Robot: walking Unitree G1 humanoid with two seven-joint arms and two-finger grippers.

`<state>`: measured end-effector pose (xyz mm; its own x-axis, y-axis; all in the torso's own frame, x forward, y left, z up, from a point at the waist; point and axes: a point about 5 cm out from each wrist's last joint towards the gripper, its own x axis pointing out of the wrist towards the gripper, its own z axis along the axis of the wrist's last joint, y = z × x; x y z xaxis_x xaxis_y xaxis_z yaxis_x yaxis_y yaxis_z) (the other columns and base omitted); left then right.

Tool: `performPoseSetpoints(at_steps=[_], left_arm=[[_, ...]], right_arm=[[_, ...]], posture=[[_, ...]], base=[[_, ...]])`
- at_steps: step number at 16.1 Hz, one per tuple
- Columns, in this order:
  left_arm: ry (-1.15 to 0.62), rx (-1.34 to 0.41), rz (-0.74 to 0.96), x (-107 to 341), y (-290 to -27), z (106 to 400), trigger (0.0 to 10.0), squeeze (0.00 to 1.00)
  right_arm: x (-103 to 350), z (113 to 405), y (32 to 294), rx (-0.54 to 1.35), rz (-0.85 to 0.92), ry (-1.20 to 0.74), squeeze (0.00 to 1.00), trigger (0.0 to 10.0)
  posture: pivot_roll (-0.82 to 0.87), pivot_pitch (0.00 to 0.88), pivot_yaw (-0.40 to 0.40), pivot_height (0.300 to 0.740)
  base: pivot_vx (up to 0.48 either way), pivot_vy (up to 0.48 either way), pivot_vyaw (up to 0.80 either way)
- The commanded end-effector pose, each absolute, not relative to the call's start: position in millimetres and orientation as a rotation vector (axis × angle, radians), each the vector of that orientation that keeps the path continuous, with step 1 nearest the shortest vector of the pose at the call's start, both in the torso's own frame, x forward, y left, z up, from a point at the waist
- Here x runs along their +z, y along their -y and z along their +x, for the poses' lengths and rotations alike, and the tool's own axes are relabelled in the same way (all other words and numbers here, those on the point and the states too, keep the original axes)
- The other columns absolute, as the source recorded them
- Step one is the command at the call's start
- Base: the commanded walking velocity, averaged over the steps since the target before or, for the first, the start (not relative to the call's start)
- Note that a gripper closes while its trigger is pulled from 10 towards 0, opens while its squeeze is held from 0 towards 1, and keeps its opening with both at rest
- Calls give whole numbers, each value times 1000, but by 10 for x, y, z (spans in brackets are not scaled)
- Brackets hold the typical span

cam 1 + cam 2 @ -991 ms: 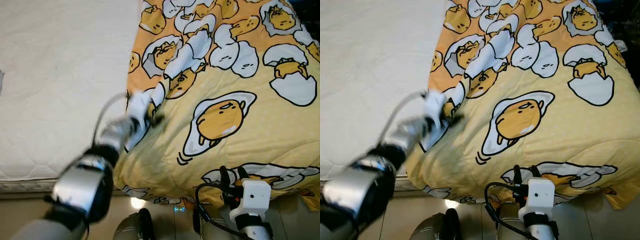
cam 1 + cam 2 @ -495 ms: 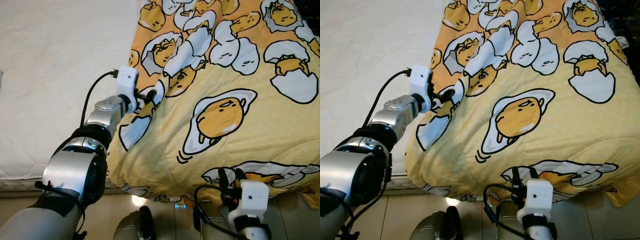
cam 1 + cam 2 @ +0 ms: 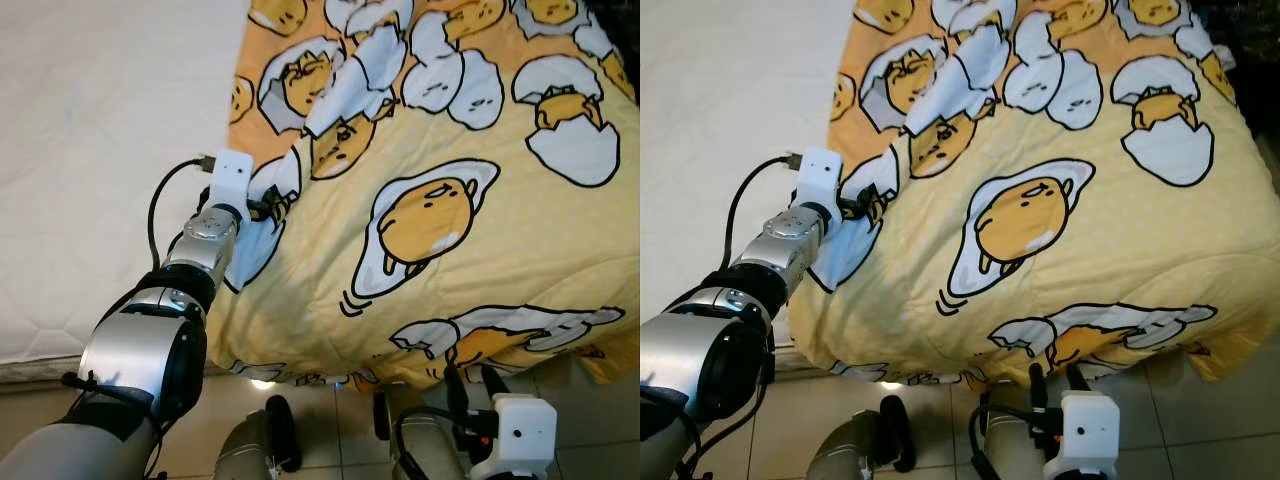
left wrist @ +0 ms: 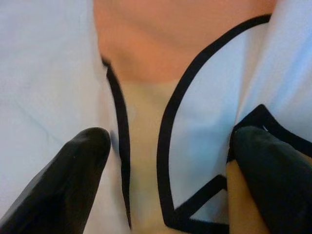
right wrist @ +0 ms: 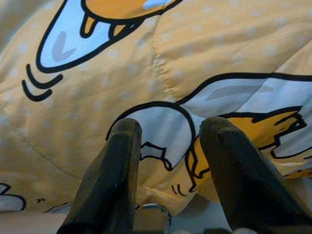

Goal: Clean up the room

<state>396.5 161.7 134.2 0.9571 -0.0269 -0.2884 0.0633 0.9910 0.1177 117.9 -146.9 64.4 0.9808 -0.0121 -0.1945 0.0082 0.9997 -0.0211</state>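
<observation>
A yellow blanket (image 3: 450,210) printed with cartoon eggs covers the right half of a bed and hangs over its near edge. My left gripper (image 3: 266,205) is at the blanket's left edge, where it meets the bare white mattress (image 3: 100,150). In the left wrist view its fingers (image 4: 80,156) stand wide apart, open, pressed into creased blanket fabric (image 4: 195,126) that lies between them. My right gripper (image 3: 470,385) is low, below the blanket's hanging near edge. Its fingers (image 5: 117,170) are apart with nothing between them, open.
The quilted white mattress spreads to the left. Below the bed's near edge is a tiled floor (image 3: 1230,420). The blanket's right corner (image 3: 600,350) droops off the bed. Something dark lies past the bed at the top right (image 3: 1260,30).
My left arm has swung in from a blurred motion and settled its gripper on the blanket's left edge. The camera has shifted, so my right gripper now sits lower in view.
</observation>
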Motion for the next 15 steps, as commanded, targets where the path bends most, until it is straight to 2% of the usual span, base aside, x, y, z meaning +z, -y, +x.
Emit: performPoseSetpoints(at_steps=[1,2,7,8,9,15], left_arm=[[-411,36,5,1115,-1738,3863,10000,0],[-478,124,-113,1000,-1826,3797,10000,0],[-518,182,-149,871,-1947,3709,9922,0],[-514,173,-145,869,-1946,3708,2706,0],[-508,166,-140,871,-1950,3709,0,0],[-460,133,-113,868,-2031,3690,0,0]], right_arm=[[645,1122,1458,-10,-19,-222,0,10000],[653,1112,1456,-9,-18,-228,0,10000],[637,1112,1447,4,-13,-243,0,10000],[638,1121,1445,6,-13,-243,0,10000],[640,1133,1445,9,-13,-242,0,10000],[637,1198,1459,20,-14,-242,0,10000]], posture=[[-381,378,91,740],[-378,380,90,740],[-368,379,82,740],[-365,378,81,740],[-362,373,80,740],[-353,369,73,740]], base=[[0,0,0],[0,0,0],[0,0,0],[0,0,0],[0,0,0],[0,0,0]])
